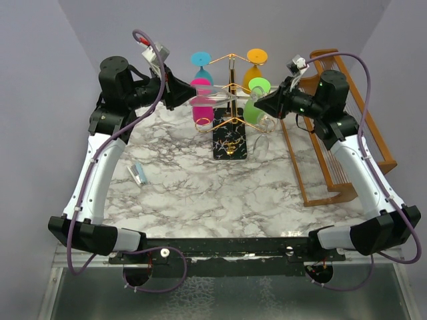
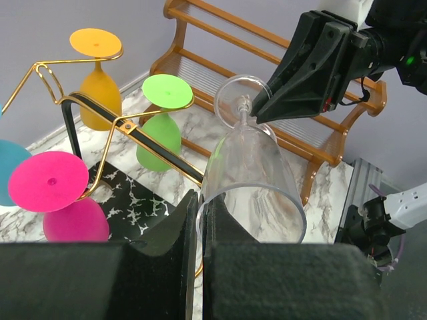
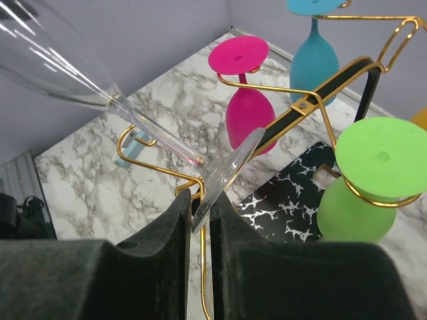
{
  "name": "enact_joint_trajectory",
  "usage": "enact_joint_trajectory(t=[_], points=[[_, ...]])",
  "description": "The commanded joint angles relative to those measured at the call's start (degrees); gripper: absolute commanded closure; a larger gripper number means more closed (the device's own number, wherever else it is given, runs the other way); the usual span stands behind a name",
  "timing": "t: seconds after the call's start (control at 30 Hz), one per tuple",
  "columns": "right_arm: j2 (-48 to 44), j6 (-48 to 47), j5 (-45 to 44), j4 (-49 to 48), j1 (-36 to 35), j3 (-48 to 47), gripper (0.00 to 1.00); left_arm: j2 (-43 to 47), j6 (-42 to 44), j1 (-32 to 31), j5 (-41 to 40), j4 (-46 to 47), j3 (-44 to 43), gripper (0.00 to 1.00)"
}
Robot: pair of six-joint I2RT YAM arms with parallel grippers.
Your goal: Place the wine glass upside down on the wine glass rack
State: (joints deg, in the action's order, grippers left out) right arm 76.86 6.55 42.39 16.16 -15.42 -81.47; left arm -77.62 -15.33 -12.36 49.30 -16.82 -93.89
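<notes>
Right claw: my right gripper [image 3: 200, 200] is clenched on the foot of the wine glass [image 3: 230, 163]. The disc stands on edge between the pads.
Left claw: my left gripper [image 2: 200, 203] is pinched onto the bowl's rim, with the glass wall between its fingers.
Glass position: it is clear and lies nearly level in the air, spanning from one claw to the other. From above, the bowl is at 9 o'clock of the rack's post and the foot towards 3 o'clock. It hangs on nothing.
Rack: the wine glass rack [image 1: 229, 143] stands at 12 o'clock from my arm bases.
Already hung: the pink glass [image 3: 243, 107], teal glass [image 3: 317, 60], green glass [image 3: 353, 207] and orange glass [image 2: 99, 87] all hang bowl-down.
Free slot: a bare gold scroll [image 3: 150, 143] sits at 8 o'clock of the pink glass, just beside the held bowl.
Done: I judge the glass is lifted, carried to the rack and gripped at both ends.
Left to do: I reckon I must tip the foot upward, slide the stem into that scroll and let go with both claws.
Bystander: the wooden slatted rack [image 1: 333, 167], at 3 o'clock of the gold one, plays no part.
</notes>
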Motion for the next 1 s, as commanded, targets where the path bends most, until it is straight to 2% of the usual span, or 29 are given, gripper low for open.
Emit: enact_joint_trajectory(t=[0.0,0.17,0.33,0.47,0.53,0.7,0.97], points=[[-0.4,0.9,-3.8,-2.6,-0.4,-0.1,0.97,1.5,0.4,-0.6,0.1,1.8,0.8,1.00],[-0.6,-1.0,-8.0,-2.0,-0.4,-0.6,0.99,1.9,2.2,-0.6,0.1,0.6,1.1,1.00],[-0.7,-3.5,-12.5,-2.0,-0.4,-2.1,0.99,2.6,4.5,-0.6,-0.1,-1.1,1.8,0.74],[-0.9,-6.1,-16.5,-2.9,-0.3,-3.2,0.99,3.3,8.5,-0.6,-1.5,-4.7,1.9,0.60],[-0.7,-6.9,-18.2,-2.8,-0.3,-4.2,0.99,4.1,11.9,-0.6,-4.5,-7.6,1.4,0.52],[0.1,-9.4,-21.5,-2.6,-0.3,-6.7,0.99,6.0,21.8,-0.6,-18.1,-15.4,-0.2,0.35],[3.0,-14.2,-23.6,1.3,-0.8,-12.1,0.99,7.8,32.8,-0.6,-36.1,-20.9,-0.6,0.26]])
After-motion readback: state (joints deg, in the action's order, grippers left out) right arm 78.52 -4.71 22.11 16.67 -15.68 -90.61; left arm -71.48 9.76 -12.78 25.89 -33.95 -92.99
